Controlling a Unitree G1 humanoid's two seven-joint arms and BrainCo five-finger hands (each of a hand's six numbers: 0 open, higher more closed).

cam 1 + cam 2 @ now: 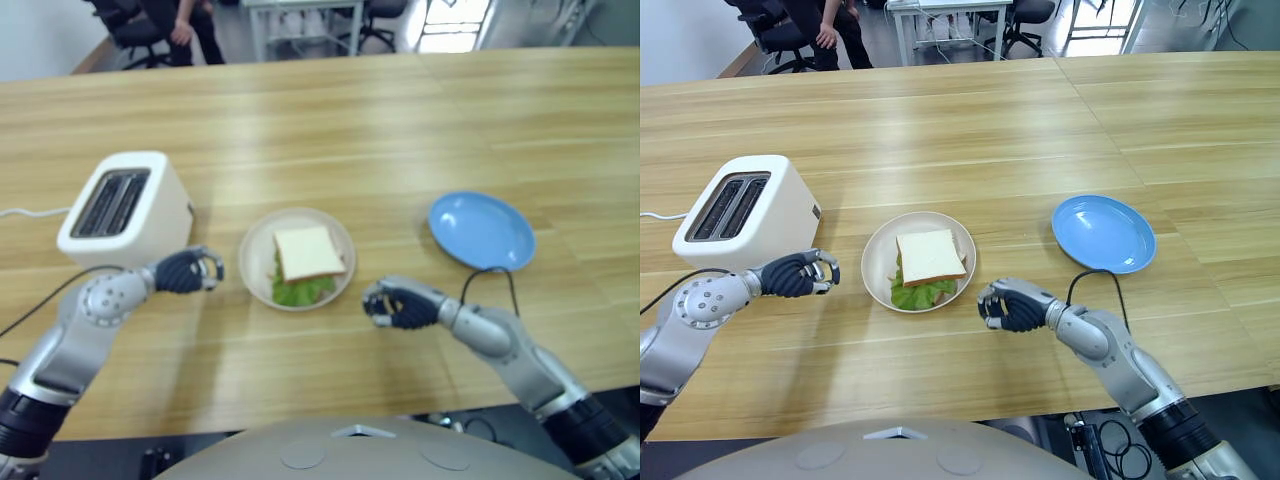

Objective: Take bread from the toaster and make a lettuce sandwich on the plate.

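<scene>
Bread slice (930,255) laid over lettuce (912,296) on beige plate (878,262), toaster (735,210) set to its left, left hand (795,273) and right hand (1015,305) held beside the plate, fingers curled together, nothing gripped

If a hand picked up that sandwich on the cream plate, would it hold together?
Probably not neatly. The white bread slice looks thin and soft, so it would likely bend when pinched. The green lettuce pokes out loose beneath it and could slip out. The stack seems light; a push might slide it across the round cream plate.
</scene>
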